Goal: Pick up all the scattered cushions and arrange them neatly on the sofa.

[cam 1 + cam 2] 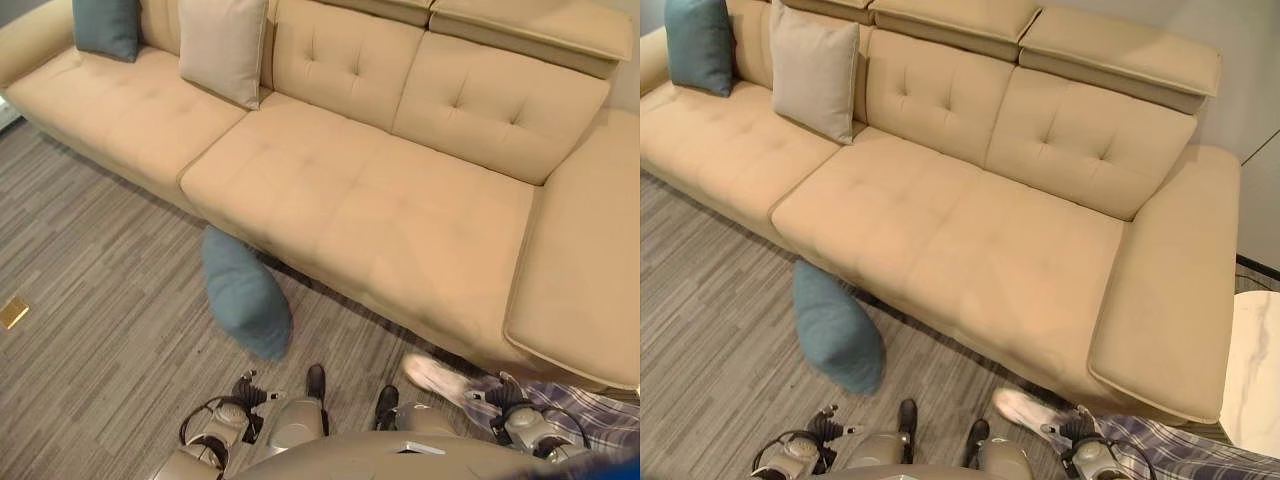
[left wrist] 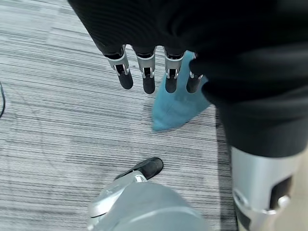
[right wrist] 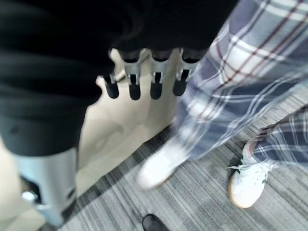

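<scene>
A long beige sofa (image 1: 400,210) runs across the head views from 10 o'clock to 4 o'clock, standing on a grey striped carpet floor (image 1: 90,300). Two cushions already stand upright against its backrest at the 11 o'clock end: a teal cushion on the sofa (image 1: 106,27) nearest the armrest, and a beige cushion (image 1: 222,48) just beside it toward 3 o'clock, the two apart from each other. A teal cushion on the floor (image 1: 245,293) lies just in front of the sofa, near 7 o'clock of the picture's middle. The left robot hand (image 2: 144,72) hangs over the carpet with its fingers straight and relaxed, holding nothing; in its wrist view a corner of the floor cushion shows just past the fingertips (image 2: 148,86), though whether they touch it cannot be told from here. The right robot hand (image 3: 144,79) hangs likewise released, fingers straight and empty, beside the sofa's base. Next to it stands a person in plaid trousers (image 3: 250,72) and white shoes (image 3: 248,175), at about 5 o'clock in the head views, close to the sofa's right end. A white marbled side surface (image 1: 1255,370) shows at the 4 o'clock edge of the right eye view, beyond the armrest.
</scene>
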Motion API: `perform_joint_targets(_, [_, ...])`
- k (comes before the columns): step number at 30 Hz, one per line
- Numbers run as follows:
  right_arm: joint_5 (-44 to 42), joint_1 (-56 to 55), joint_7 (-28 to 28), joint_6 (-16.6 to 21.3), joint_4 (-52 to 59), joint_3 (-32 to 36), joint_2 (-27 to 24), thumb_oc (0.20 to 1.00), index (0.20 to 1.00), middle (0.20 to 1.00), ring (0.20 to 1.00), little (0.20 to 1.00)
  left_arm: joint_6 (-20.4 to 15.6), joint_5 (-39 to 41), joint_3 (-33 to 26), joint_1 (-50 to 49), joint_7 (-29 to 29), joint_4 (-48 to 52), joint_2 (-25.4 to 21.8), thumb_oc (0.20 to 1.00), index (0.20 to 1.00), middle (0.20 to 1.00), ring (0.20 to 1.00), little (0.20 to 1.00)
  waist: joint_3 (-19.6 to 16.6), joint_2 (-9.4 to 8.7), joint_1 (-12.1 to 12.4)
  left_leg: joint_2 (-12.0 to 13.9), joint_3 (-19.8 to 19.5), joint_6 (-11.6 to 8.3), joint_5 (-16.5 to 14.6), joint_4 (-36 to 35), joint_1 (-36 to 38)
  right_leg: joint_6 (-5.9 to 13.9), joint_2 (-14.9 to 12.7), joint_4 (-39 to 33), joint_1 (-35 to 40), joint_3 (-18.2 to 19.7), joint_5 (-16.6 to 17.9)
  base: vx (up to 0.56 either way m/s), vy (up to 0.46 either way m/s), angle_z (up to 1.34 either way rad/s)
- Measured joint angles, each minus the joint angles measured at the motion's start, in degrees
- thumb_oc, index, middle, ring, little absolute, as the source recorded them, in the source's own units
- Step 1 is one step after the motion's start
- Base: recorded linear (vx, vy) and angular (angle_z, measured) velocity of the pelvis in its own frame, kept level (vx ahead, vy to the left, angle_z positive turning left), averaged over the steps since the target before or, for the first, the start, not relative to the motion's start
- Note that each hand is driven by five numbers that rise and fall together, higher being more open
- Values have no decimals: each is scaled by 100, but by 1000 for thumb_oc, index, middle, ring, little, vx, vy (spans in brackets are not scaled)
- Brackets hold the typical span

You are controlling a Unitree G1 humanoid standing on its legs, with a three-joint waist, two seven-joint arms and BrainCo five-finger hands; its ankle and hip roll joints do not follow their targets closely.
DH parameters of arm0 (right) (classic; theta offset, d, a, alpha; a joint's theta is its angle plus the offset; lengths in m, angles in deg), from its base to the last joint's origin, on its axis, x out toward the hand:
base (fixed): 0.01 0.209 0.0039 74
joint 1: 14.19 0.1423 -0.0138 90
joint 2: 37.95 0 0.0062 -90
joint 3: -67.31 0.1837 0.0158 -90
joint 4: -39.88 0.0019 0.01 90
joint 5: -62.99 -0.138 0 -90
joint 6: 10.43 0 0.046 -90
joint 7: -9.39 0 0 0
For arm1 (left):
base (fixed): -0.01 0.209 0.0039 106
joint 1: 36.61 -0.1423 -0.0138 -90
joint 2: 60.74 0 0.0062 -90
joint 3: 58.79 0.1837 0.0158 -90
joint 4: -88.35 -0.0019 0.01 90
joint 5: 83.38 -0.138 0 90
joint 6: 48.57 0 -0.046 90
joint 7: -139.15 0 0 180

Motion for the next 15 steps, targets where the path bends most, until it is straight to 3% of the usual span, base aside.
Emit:
perform_joint_targets(4, [93, 10, 45, 3, 1, 59, 167, 1000, 1000, 1000, 1000, 1000, 17, -30, -76, 40, 12, -2, -44, 1000, 1000, 1000, 1000, 1000, -152, -231, 30, -156, 96, 114, -23, -55, 77, 141, -105, 13, -44, 158, 66, 53, 148, -13])
perform_joint_targets(10, [111, 54, 146, -66, -61, 52, 164, 1000, 1000, 1000, 1000, 1000, 16, -29, -130, 109, 28, -25, -81, 1000, 1000, 1000, 1000, 1000, -140, -218, 105, -392, 161, 295, -82, -137, 310, 324, -280, 26, 86, 294, 123, 2, 171, -7])
perform_joint_targets(13, [112, 199, 240, -106, -48, -48, 198, 1000, 1000, 1000, 1000, 1000, 16, -30, -131, 245, 31, -23, -199, 1000, 1000, 1000, 1000, 1000, 172, -272, 167, -516, 102, 489, -126, -120, 437, 523, -496, 708, -88, 649, 35, 29, 91, 11])
perform_joint_targets(14, [112, 241, 251, -104, -44, -62, 208, 1000, 1000, 1000, 1000, 1000, 17, -30, -140, 247, 29, -23, -233, 1000, 1000, 1000, 1000, 1000, 255, -249, 165, -512, 10, 550, -86, -165, 472, 624, -469, 972, -225, 760, -63, 63, 11, 34])
perform_joint_targets(15, [111, 228, 255, -98, -29, -72, 218, 1000, 1000, 1000, 1000, 1000, 18, -32, -229, 267, 27, -25, -259, 1000, 1000, 1000, 1000, 1000, 315, -234, 101, -485, -143, 536, -32, -267, 510, 700, -269, 1129, -305, 1013, -178, 59, -4, 62])
